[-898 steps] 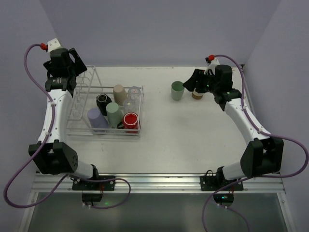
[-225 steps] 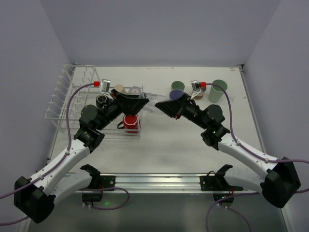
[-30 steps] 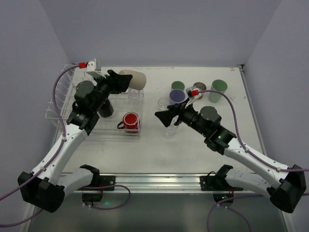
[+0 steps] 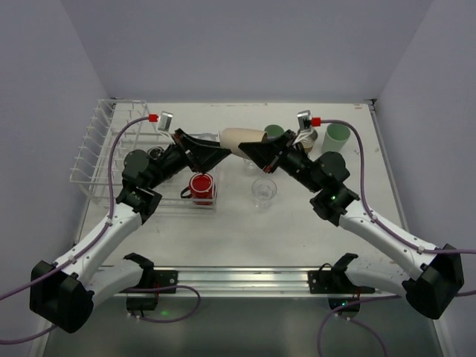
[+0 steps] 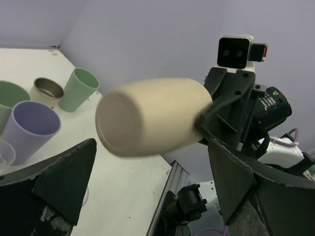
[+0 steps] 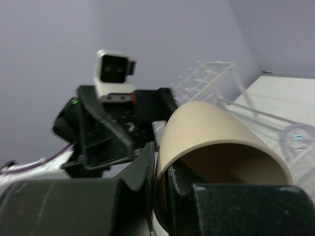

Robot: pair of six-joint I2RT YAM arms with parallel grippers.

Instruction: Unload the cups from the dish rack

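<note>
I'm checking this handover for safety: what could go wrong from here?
1. The right gripper pinches the beige cup only by its rim wall, sideways in mid-air. It could swing or slip and drop near the clear cup.
2. The left gripper looks open, with its fingers flanking the cup closely. Backing off crookedly might knock the cup loose.

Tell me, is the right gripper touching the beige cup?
Touching. The right wrist view shows the right gripper pinching the rim of the beige cup, one finger inside and one outside.
</note>
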